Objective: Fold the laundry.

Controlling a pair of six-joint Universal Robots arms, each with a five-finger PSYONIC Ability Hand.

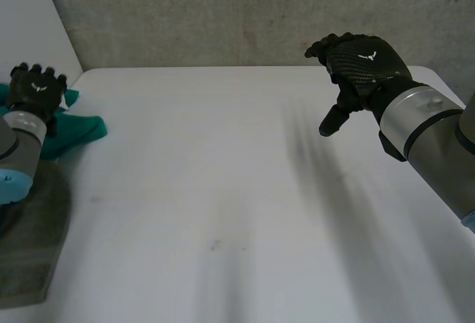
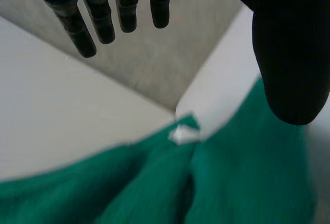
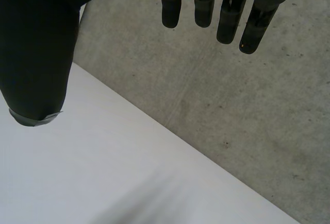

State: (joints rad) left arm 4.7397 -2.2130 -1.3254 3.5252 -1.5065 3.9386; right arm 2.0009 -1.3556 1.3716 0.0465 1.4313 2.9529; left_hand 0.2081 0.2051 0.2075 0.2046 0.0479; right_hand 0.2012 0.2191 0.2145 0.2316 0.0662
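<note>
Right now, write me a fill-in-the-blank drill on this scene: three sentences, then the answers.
1. The cloth is ____ in colour.
2. The hand over the cloth is the robot's ____.
3. The right hand hangs over the table and holds ____.

Missing words: green; left; nothing.

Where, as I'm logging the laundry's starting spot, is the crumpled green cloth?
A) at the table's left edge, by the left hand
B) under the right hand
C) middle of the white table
A: the crumpled green cloth lies at the left edge of the white table, beside the left hand.
</note>
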